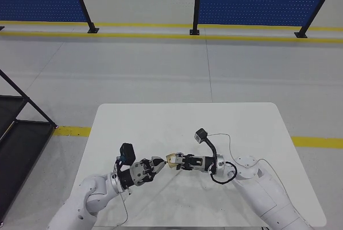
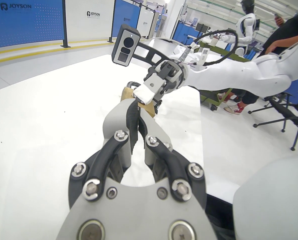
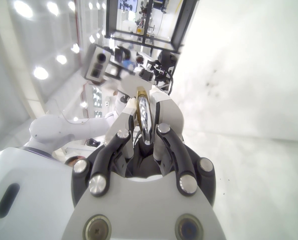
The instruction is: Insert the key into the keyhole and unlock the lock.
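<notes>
The left tool (image 2: 138, 106) has its black ribbed pads (image 2: 133, 122) pressed together, their tips touching the brass padlock with a chrome shackle (image 2: 127, 93) straight ahead of it. Whether a key sits between the pads is hidden. Facing it from the opposite side, the right tool (image 3: 144, 102) pinches that padlock by its flat faces, with the shackle lying back toward its own palm. Beneath both tools spreads the white bench (image 1: 160, 126).

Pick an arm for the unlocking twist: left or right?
Left, probably. The left gripper is shut with its tips at the brass padlock, in line to twist. The right gripper is clamped on the brass padlock, steadying it.
</notes>
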Controlling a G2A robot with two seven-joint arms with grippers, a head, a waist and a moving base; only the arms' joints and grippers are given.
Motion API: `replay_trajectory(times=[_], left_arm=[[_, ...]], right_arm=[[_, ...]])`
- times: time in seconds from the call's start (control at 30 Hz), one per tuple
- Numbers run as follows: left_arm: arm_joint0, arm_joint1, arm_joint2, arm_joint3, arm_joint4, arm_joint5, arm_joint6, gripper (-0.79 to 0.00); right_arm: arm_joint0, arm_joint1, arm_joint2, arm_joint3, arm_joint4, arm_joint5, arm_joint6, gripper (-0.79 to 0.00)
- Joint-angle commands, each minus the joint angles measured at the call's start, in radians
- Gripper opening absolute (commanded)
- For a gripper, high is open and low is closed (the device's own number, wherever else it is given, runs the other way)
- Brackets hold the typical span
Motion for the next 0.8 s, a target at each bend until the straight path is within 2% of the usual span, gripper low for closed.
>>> replay_trajectory(times=[0.0, 0.77], left_arm=[[0.006, -0.001, 0.002, -0.004, 0.039, 0.012, 0.036, -0.785], [0.032, -0.002, 0.033, -0.001, 0.375, 0.154, 0.313, -0.785]], right_arm=[[0.0, 0.0, 0.0, 0.0, 0.0, 0.0, 0.0, -0.785], [0.0, 0.0, 0.0, 0.0, 0.0, 0.0, 0.0, -0.785]])
